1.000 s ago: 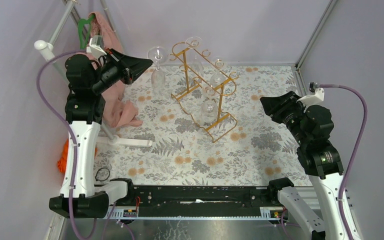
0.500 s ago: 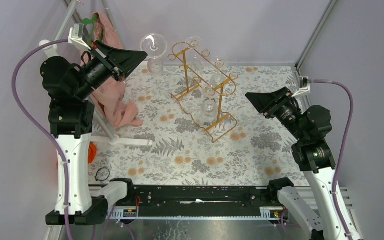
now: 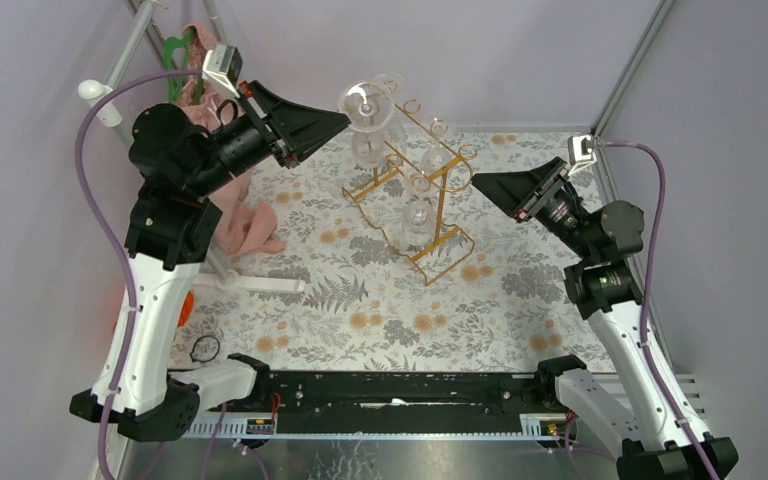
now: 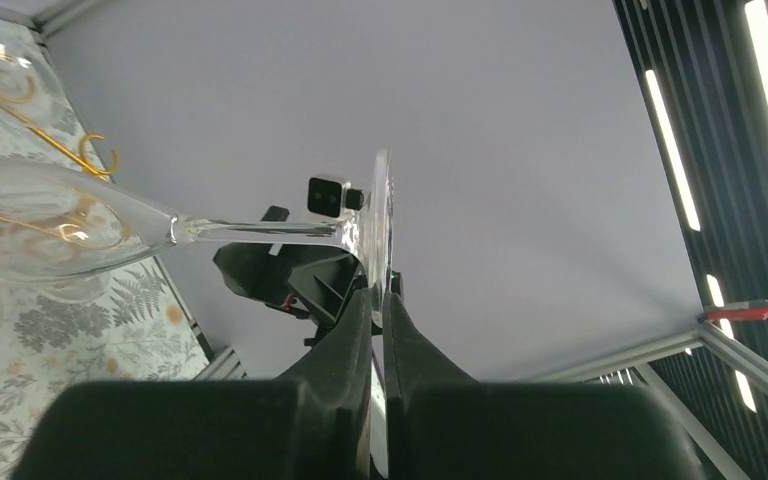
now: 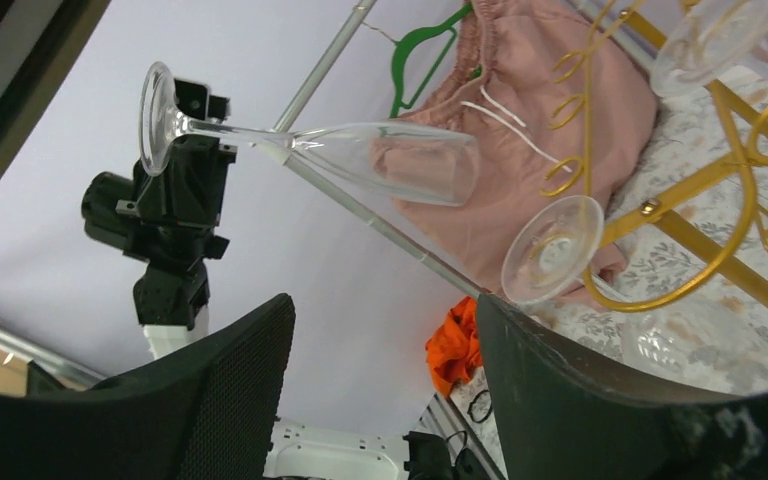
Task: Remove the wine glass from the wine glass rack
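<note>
Saw left gripper (image 4: 380, 300) clamped edge-on over foot of glass (image 4: 50, 215). Found glass hanging upside down in air, off rack (image 3: 439, 205), over table's (image 3: 360, 295) far edge. Recorded right gripper (image 5: 385, 335) jaws apart, empty, just right of rack. Noted other glasses (image 3: 417, 218) hung on rack.

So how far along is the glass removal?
Done: the wine glass is clear of the wine glass rack. In hand: left gripper pinches its foot, glass hanging upside down in the air. Left: probably set it down or pass it; right gripper is open, facing it.
</note>
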Controlling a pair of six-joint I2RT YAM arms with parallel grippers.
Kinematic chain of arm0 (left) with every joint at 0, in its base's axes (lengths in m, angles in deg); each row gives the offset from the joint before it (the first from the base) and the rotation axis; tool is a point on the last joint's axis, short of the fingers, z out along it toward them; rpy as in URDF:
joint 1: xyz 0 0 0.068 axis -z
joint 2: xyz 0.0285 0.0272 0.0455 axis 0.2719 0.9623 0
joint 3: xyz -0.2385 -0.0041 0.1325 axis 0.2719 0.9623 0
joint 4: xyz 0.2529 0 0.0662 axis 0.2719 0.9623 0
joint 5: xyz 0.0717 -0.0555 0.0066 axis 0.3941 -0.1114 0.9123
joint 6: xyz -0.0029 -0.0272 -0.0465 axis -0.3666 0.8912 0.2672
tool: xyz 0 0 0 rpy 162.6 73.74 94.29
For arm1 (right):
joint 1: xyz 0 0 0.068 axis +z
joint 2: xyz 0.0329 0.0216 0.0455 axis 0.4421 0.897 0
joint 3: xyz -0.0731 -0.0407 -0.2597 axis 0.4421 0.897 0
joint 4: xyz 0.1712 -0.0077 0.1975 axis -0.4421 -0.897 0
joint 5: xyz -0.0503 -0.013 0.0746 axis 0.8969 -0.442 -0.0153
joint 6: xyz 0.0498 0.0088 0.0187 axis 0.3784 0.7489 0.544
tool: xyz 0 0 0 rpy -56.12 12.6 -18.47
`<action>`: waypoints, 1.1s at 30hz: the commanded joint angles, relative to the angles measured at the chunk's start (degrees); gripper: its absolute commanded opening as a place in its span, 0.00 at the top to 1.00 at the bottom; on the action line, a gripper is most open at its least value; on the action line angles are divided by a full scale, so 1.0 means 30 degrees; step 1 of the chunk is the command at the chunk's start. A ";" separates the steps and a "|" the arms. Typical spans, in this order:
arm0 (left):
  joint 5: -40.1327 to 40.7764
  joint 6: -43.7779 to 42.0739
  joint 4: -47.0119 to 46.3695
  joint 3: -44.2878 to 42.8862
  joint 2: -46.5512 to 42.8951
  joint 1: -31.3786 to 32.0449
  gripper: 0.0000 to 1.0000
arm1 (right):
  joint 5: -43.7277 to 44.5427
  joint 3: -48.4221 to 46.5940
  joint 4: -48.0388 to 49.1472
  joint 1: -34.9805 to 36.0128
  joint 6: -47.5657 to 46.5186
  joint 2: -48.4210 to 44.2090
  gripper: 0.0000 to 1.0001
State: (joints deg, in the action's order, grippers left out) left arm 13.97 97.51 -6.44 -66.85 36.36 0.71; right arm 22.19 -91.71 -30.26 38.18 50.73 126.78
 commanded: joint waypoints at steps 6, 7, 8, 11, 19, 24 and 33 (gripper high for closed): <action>0.1920 -0.0321 -0.1257 -0.2701 0.1539 0.2779 1.00 | -0.1446 0.1320 0.6795 -0.0063 0.3606 0.0910 0.21; 0.2054 -0.0320 -0.1250 -0.2931 0.1721 0.3056 1.00 | -0.1438 0.1479 0.7340 -0.0071 0.3962 0.1048 0.20; 0.2202 -0.0346 -0.1264 -0.3125 0.1846 0.3343 1.00 | -0.1426 0.1641 0.7807 -0.0058 0.4256 0.1179 0.20; 0.2870 -0.0393 -0.1281 -0.3231 0.2027 0.4199 1.00 | -0.1355 0.1883 0.9070 -0.0056 0.5059 0.1662 0.19; 0.4057 0.0050 -0.2574 -0.3024 0.2361 0.6512 1.00 | -0.1074 0.2440 1.4066 -0.0065 0.7706 0.3318 0.17; 0.4406 0.0061 -0.2842 -0.3475 0.2829 0.7397 1.00 | -0.0859 0.2769 1.6193 -0.0056 0.9168 0.4161 0.17; 0.4636 0.0192 -0.3170 -0.4395 0.3678 0.8214 1.00 | -0.0684 0.2973 1.6899 -0.0071 0.9641 0.4738 0.17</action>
State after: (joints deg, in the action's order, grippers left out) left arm 26.47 97.81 -10.53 -77.19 46.88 24.30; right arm 19.89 -82.95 15.00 38.18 78.36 140.83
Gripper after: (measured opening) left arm 0.076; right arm 0.829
